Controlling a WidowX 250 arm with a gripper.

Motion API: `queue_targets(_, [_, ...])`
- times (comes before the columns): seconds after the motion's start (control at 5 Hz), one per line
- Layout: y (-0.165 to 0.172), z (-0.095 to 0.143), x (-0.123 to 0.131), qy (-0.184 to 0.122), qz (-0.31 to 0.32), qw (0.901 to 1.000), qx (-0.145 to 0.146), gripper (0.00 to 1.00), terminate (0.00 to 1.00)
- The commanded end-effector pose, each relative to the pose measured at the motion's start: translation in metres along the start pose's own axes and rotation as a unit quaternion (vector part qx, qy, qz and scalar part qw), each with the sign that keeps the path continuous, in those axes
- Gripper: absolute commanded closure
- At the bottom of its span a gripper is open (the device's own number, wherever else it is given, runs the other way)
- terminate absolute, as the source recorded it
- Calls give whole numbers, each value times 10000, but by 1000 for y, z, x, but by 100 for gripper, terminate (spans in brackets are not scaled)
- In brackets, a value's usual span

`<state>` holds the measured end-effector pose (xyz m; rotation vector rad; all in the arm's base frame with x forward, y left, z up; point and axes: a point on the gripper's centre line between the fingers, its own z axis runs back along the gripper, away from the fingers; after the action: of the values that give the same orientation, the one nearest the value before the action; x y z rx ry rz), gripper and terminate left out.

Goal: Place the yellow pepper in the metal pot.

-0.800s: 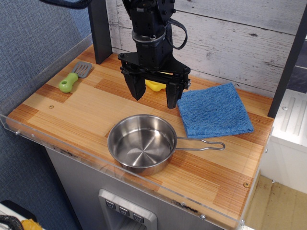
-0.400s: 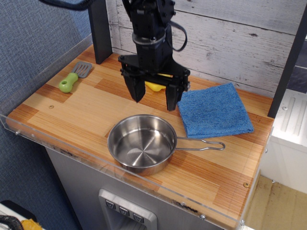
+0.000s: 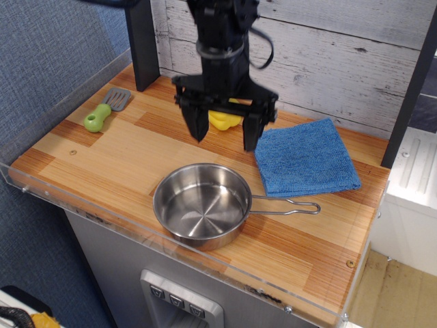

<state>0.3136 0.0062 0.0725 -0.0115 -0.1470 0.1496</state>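
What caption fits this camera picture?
Open black gripper poised over glossy yellow toy pepper, behind empty shiny steel pot.

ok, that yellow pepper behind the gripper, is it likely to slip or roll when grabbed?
Probably slippery: the yellow pepper looks glossy. Its rounded, lobed shape may let it roll or twist between the fingers of the open gripper. It looks like a small toy, so likely light.

Bright, even light; sharp, soft shadows
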Motion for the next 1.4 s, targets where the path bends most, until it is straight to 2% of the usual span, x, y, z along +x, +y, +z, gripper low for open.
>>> queue_targets(0.0, [4, 18, 31, -246, 368, 9990, 73, 0, 0])
queue_targets(0.2, [13, 8, 45, -172, 420, 9990, 40, 0, 0])
queue_targets(0.8, [38, -10, 65, 25, 620, 9980, 109, 0, 0])
queue_targets(1.2, [34, -6, 64, -81, 1080, 9933, 411, 0, 0])
